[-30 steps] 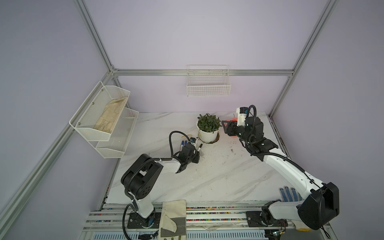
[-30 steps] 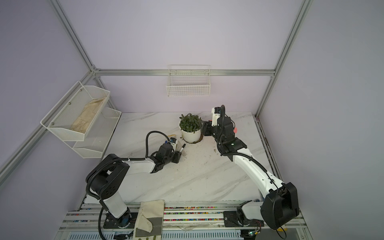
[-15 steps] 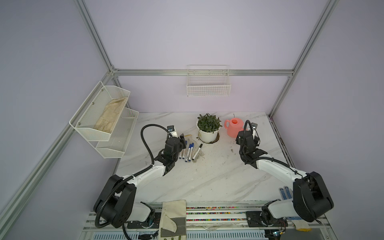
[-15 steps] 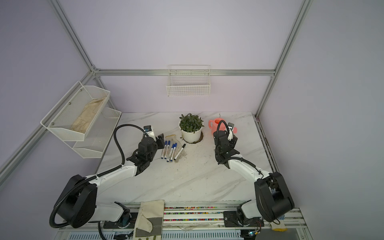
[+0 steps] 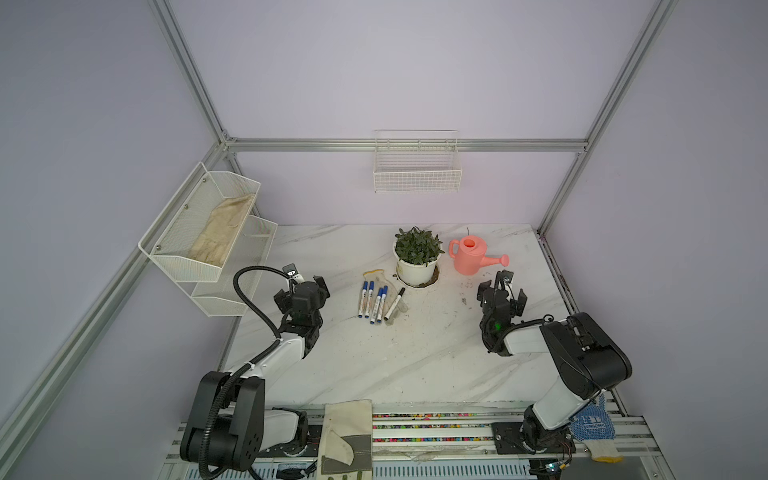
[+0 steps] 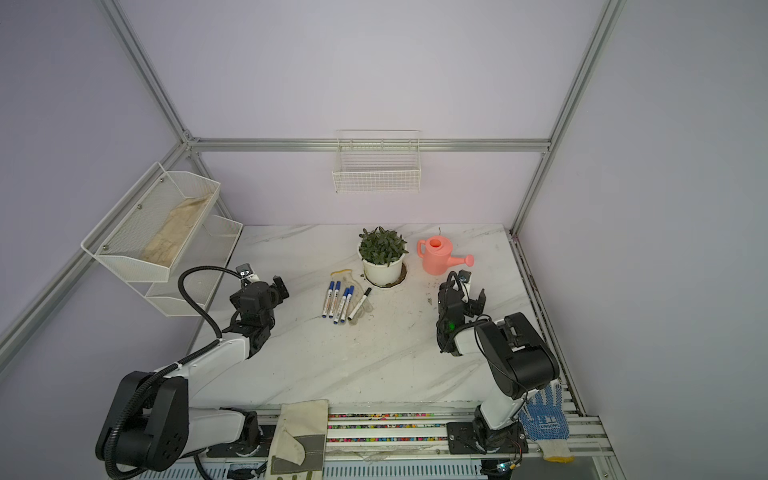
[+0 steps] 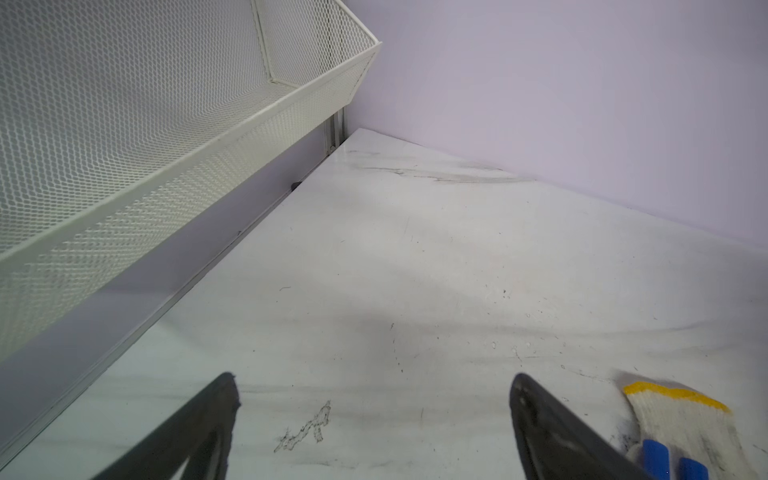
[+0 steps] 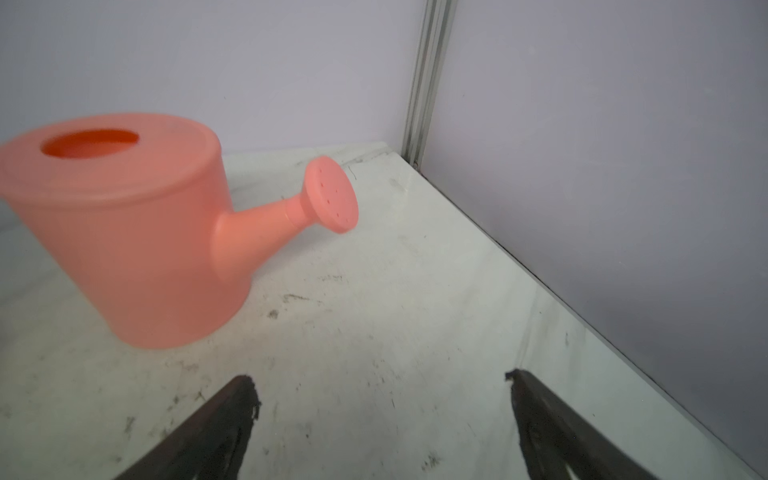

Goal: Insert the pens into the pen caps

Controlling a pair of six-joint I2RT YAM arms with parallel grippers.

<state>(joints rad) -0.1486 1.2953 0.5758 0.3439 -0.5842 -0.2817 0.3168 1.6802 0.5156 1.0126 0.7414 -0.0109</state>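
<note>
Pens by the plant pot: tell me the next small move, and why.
Probably park both arms: the five pens look capped, side by side on a glove, and the left gripper and right gripper are open, empty, clear of them.

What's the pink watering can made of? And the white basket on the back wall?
The pink watering can looks like plastic: smooth, matte, one even colour, moulded spout holes. The white wire basket on the back wall is probably coated metal wire: a thin open grid.

The left tool (image 5: 302, 291) gapes wide and empty, its arm reaching forward. The right tool (image 5: 500, 294) gapes likewise, arm folded close, perhaps hovering low.
</note>
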